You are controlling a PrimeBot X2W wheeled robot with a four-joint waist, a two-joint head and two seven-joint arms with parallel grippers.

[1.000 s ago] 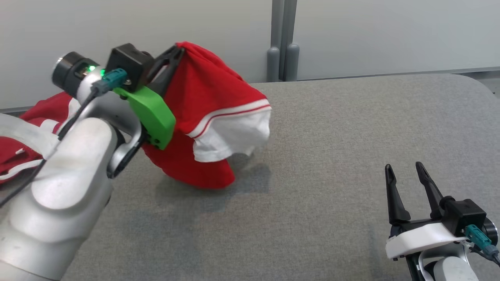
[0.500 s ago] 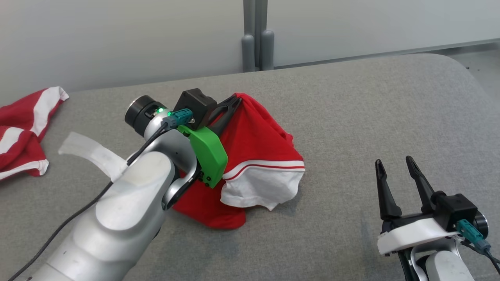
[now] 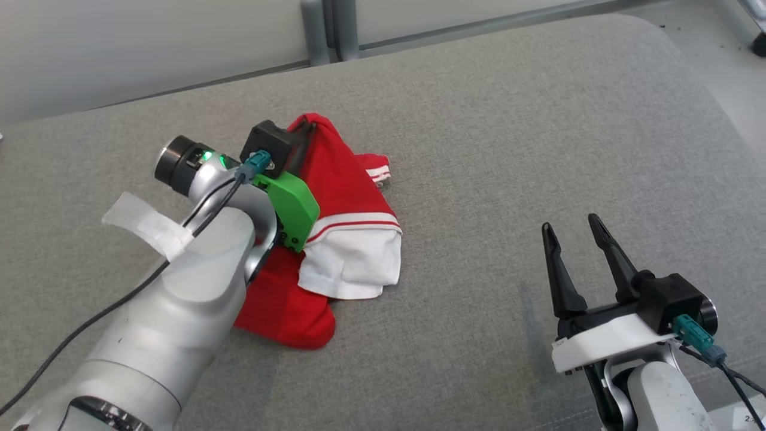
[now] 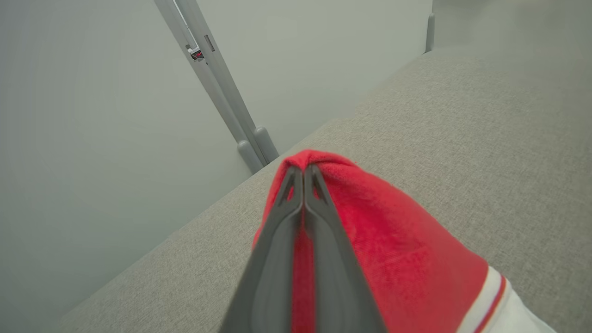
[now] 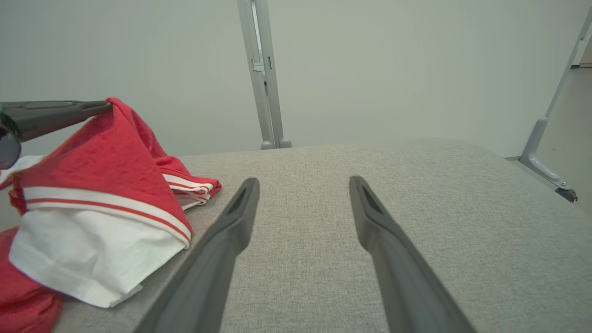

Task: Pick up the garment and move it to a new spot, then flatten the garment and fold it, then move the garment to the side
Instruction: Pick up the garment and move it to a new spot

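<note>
The red and white garment (image 3: pixel 342 179) is pinched at its top fold by the closed left gripper (image 3: pixel 306 126), its lower part lying on the grey fabric surface (image 3: pixel 508 131). The right gripper (image 3: pixel 568 223) is seen open, well apart.

Open grey surface (image 3: pixel 508 149) between garment (image 3: pixel 353 197) and right gripper (image 3: pixel 569 222); garment heap blocks left.
</note>
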